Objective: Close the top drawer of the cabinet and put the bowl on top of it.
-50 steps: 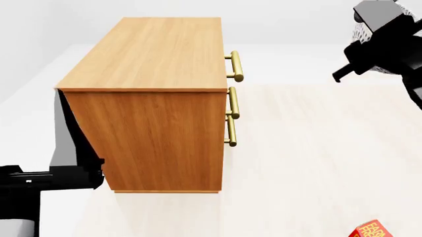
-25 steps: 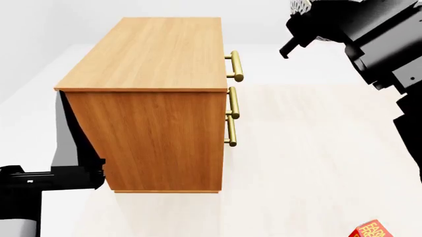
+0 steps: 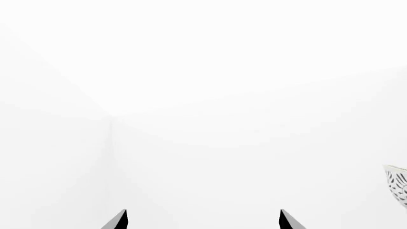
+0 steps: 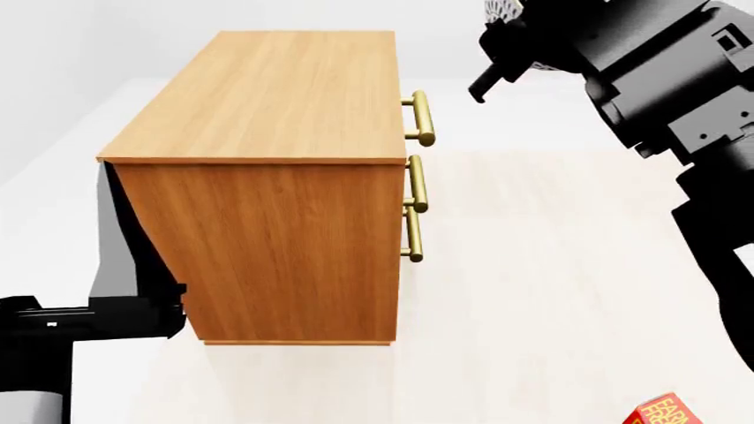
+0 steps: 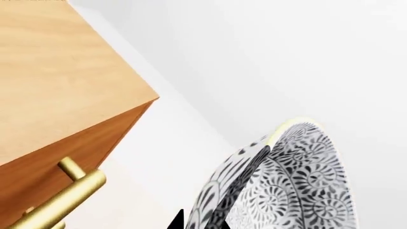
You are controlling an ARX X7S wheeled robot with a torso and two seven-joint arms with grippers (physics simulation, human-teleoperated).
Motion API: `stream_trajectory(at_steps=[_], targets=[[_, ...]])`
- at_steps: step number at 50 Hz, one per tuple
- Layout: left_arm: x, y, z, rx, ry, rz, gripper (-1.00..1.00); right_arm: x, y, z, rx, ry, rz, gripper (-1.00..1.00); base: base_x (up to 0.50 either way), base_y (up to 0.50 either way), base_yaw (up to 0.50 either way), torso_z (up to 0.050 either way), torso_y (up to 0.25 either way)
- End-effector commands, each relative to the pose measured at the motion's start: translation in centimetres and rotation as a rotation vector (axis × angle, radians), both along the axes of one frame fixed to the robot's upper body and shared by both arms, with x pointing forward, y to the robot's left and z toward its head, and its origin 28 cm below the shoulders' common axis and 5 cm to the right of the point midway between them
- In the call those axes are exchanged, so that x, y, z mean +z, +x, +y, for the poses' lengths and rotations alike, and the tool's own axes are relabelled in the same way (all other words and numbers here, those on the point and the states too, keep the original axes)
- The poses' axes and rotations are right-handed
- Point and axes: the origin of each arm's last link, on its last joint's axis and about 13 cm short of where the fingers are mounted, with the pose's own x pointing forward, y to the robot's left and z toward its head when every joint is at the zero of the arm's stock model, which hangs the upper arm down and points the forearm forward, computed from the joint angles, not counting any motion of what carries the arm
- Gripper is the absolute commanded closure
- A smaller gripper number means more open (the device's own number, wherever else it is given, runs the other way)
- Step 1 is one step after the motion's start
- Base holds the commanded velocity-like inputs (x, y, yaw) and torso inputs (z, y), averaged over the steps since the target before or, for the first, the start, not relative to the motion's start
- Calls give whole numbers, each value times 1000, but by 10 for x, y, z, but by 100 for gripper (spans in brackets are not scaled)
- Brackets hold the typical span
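The bowl (image 5: 286, 186) is up in the air, not on anything: in the right wrist view it fills the lower right of the frame, patterned outside toward the camera and tipped on its edge, with a dark fingertip of the right gripper (image 4: 489, 79) showing at its lower rim. I judge that gripper is clamped on the bowl's rim, though only a sliver of the finger shows. In the head view just a patterned scrap of the bowl peeks at the top edge, above the black arm at upper right.

The top drawer (image 4: 401, 106) looks shut: its front sits flush with the two below it and the three brass handles (image 4: 422, 119) line up one over another at the centre of the head view. So the closing seems done, and what remains is setting the bowl down on the cabinet (image 4: 277, 97).

The cabinet's top is a broad bare wooden face in the upper left-centre of the head view, with nothing standing on it. The bowl hangs to the right of the handle side, so it must cross that front edge and the jutting top handle without clipping them.

The left gripper (image 3: 203, 222) points at blank white, fingers apart and holding nothing; its arm lies low at the lower left, beside the cabinet's base. A red carton (image 4: 666, 411) sits at the lower right, well apart.
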Motion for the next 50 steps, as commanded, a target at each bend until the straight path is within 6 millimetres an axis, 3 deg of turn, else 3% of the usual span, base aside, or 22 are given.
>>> stream_trajectory(at_steps=[1, 9, 17, 30, 50], targets=[[0, -1, 0, -1, 2, 0, -100, 6, 0, 1, 39, -13, 6, 100, 0, 0, 0, 0, 0], [2, 0, 2, 3, -2, -3, -100, 42, 16, 16, 104, -57, -33, 100, 0, 0, 0, 0, 1], [3, 1, 3, 6, -4, -4, -100, 74, 8, 40, 238, -59, -89, 100, 0, 0, 0, 0, 0], [1, 1, 3, 7, -6, -3, -100, 65, 11, 71, 468, -5, -48, 100, 0, 0, 0, 0, 0], [2, 4, 1, 2, -4, -2, -100, 51, 9, 102, 679, 95, -19, 100, 0, 0, 0, 0, 0]])
